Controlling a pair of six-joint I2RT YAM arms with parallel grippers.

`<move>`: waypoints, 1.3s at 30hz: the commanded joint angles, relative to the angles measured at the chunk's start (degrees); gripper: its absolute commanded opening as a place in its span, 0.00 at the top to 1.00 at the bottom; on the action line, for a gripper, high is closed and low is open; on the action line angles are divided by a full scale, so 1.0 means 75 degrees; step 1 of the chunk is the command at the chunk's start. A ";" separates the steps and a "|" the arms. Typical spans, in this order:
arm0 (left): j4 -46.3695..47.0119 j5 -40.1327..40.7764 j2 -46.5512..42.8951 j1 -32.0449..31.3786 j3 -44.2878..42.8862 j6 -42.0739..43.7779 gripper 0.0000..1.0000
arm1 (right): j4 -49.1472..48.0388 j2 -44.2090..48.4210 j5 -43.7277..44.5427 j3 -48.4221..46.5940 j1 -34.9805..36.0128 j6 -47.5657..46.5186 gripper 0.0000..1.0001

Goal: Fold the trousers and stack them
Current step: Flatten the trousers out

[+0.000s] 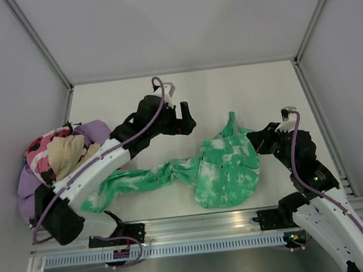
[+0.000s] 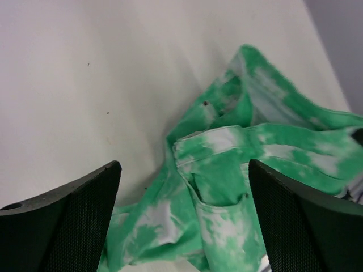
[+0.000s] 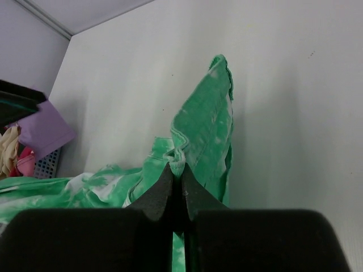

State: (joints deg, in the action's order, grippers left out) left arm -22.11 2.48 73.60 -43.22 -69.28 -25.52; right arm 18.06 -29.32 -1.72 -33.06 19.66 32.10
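Left gripper (image 1: pixel 183 119), top view: arm stretched diagonally from its base over the table (image 1: pixel 242 90), jaws spread wide and empty, just beyond the trousers (image 1: pixel 227 170), which lie crumpled mid-table with one leg trailing left toward a clothes pile (image 1: pixel 60 155); right gripper (image 1: pixel 255 140) sits at the garment's right edge, arm folded back over its base. Left wrist view: fingers (image 2: pixel 79 221) far apart, green fabric lying below and between them, none gripped. Right wrist view: fingertips (image 3: pixel 164 181) pinched together on a raised fold of the green cloth.
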 commanded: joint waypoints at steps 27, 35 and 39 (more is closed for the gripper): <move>0.4036 -0.2603 0.3932 -0.0249 0.1536 -0.0358 0.14 | -0.0157 -0.0426 -0.0146 -0.0057 -0.0008 0.0314 0.94; 0.4603 -0.2465 0.3360 -0.0729 0.1702 -0.0629 0.92 | -0.0288 -0.0859 0.0158 -0.0104 -0.0008 0.0338 0.94; 0.3889 -0.1599 0.1899 -0.0729 0.1713 -0.0301 0.98 | -0.0007 -0.1397 0.1163 -0.0326 -0.0008 0.0291 0.95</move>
State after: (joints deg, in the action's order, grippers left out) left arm 7.64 -14.35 98.83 -48.38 -55.79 -29.28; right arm 18.94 -37.58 1.04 -32.29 19.66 34.70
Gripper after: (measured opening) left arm 0.078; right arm 0.077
